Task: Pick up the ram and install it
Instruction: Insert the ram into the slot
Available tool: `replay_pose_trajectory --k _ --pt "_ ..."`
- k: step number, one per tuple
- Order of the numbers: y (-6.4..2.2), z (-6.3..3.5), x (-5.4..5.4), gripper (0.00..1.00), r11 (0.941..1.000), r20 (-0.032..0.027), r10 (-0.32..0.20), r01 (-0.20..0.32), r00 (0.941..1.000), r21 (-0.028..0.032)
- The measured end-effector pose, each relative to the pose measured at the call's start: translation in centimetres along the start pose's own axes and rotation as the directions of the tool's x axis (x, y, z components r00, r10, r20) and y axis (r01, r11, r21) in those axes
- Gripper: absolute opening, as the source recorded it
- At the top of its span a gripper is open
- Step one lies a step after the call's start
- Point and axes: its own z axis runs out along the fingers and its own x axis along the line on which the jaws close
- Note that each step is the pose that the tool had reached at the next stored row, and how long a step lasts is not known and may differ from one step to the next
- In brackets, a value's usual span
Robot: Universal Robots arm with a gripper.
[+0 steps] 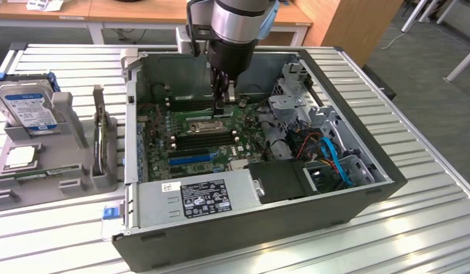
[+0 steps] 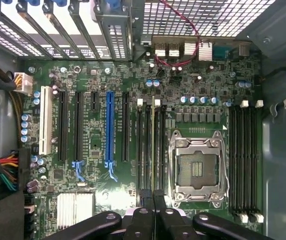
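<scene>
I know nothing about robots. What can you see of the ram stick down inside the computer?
The ram shows edge-on in the wrist view as a thin olive-green strip, so its chips and label are hidden. It stands on edge, lying along the black memory slots beside the empty processor socket. The end effector is shut on it. I cannot tell whether it is seated in a slot or just above one.

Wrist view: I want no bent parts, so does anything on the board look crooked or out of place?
Nothing stands out. The ram runs straight, parallel to the black slots beside the empty processor socket, and its edge lines up with the shut pincer. Whether it is fully seated cannot be told.
</scene>
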Motion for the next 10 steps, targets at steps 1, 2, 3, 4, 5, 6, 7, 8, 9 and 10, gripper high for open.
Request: replay_pose_trajectory --k 1,2,3,4,5,6,7,8,9,10 --pt "-0.01 0.12 0.0 0.11 1.0 0.0 -0.001 0.001 1.0 0.0" --pt "-0.01 0.25 0.0 0.11 1.0 -0.0001 -0.002 0.002 1.0 -0.0001" --pt "-0.02 0.39 0.1 0.11 1.0 -0.0001 -0.003 0.003 1.0 -0.0001" --pt "-0.02 0.54 0.1 0.11 1.0 -0.0002 -0.003 0.003 1.0 -0.0001" --pt "-0.03 0.69 0.1 0.11 1.0 -0.0001 -0.004 0.004 1.0 -0.0001" --pt "-0.04 0.84 0.1 0.11 1.0 -0.0002 -0.004 0.004 1.0 -0.0001" --pt "-0.05 0.99 0.1 0.11 1.0 -0.0001 -0.004 0.004 1.0 -0.0001" --pt "-0.06 1.13 0.2 0.11 1.0 -0.0001 -0.005 0.005 1.0 -0.0001" --pt "-0.06 1.27 0.2 0.11 1.0 -0.0002 -0.005 0.005 1.0 -0.0001" --pt "-0.07 1.41 0.2 0.11 1.0 -0.0003 -0.006 0.006 1.0 -0.0002"
